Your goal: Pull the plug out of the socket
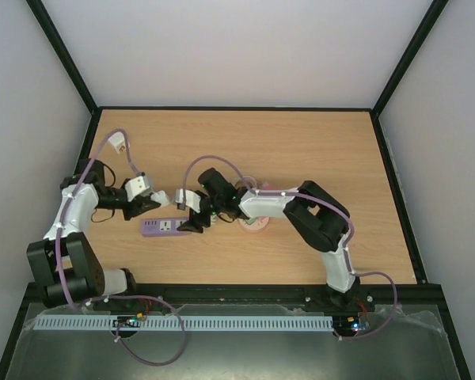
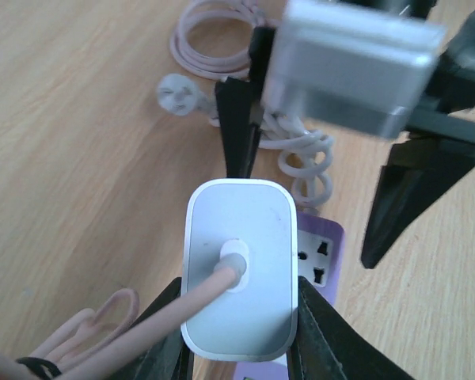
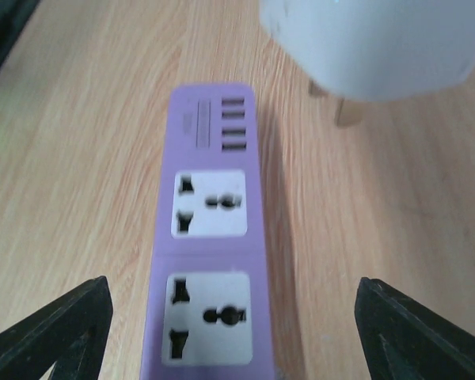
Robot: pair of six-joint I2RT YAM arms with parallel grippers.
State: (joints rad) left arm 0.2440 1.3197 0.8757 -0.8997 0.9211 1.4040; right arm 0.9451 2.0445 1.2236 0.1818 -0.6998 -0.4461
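My left gripper (image 1: 154,203) is shut on a white plug (image 1: 161,196) with a pinkish cable; in the left wrist view (image 2: 237,324) the fingers clamp both sides of the plug (image 2: 237,261). The plug hangs above the table, and its bare prongs show in the right wrist view (image 3: 340,111). The pale pink socket (image 1: 256,226) lies mostly hidden under my right arm. My right gripper (image 1: 196,215) is wide open and empty, its fingers straddling the lilac power strip (image 3: 210,237) in the right wrist view (image 3: 226,332).
The lilac power strip (image 1: 170,227) lies between the two grippers, its white cord coiled beside it (image 2: 305,158) with a white plug end (image 2: 174,91). A small white object (image 1: 119,142) sits at the far left. Black frame rails edge the wooden table (image 1: 301,142).
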